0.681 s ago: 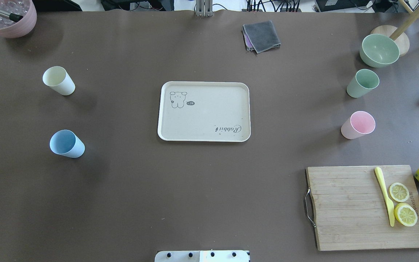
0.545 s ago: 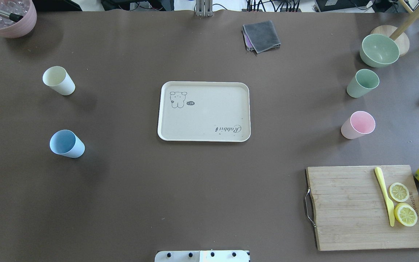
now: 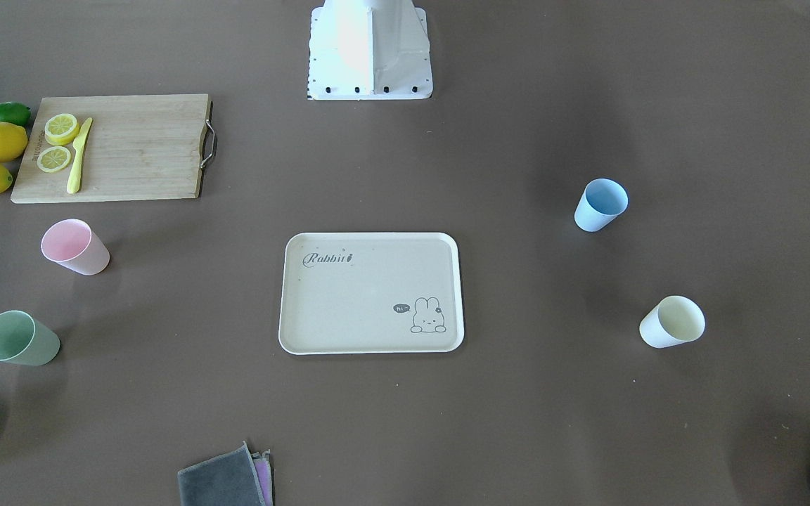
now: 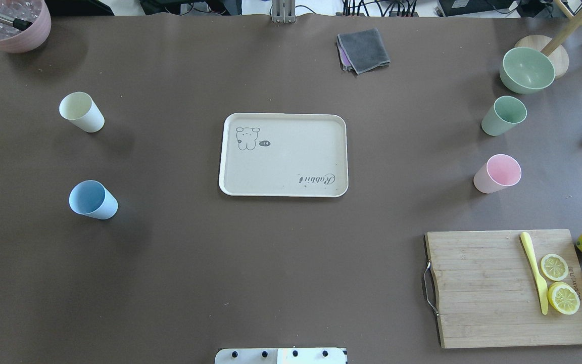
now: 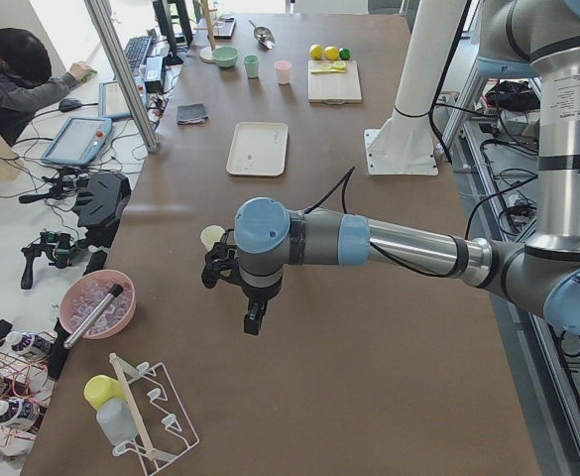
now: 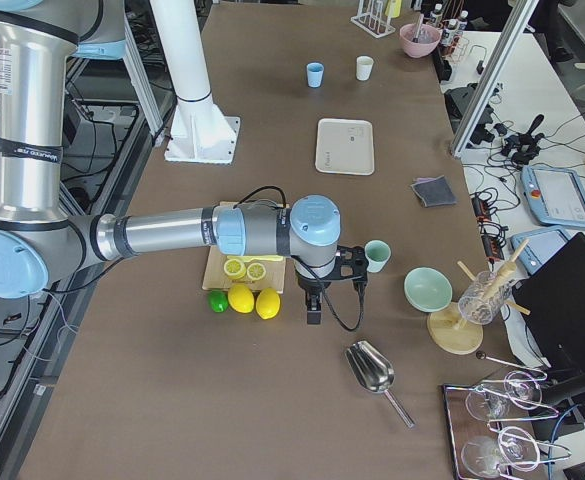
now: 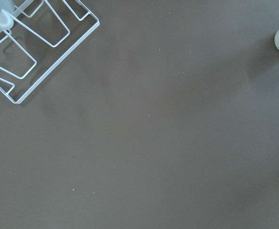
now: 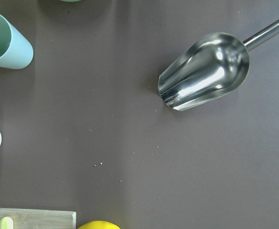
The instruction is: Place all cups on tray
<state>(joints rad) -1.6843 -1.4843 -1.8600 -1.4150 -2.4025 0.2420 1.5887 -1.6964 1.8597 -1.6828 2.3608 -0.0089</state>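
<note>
Starting, nothing placed | tray (image 4: 291, 162) mid-table, bare | cream cup (image 4: 81, 111), blue cup (image 4: 93, 199) on its left; green cup (image 4: 504, 116), pink cup (image 4: 498, 173) on its right; all well apart | left gripper (image 5: 254, 315), right gripper (image 6: 313, 308): grasp unclear

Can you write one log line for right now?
step: not started | tray: no cups | robot's right: pink cup, green cup | robot's left: blue cup, cream cup | cups held: none

We see overhead from behind the base (image 4: 281, 355), steeply down; front view faces it, turned half round. Both share the tray (image 4: 283, 156). Side views look along the surface (image 5: 369, 397) from each end, farther back. Wrist cams close, straight down: left on a rack (image 7: 58, 45), right on a scoop (image 8: 206, 71).
</note>
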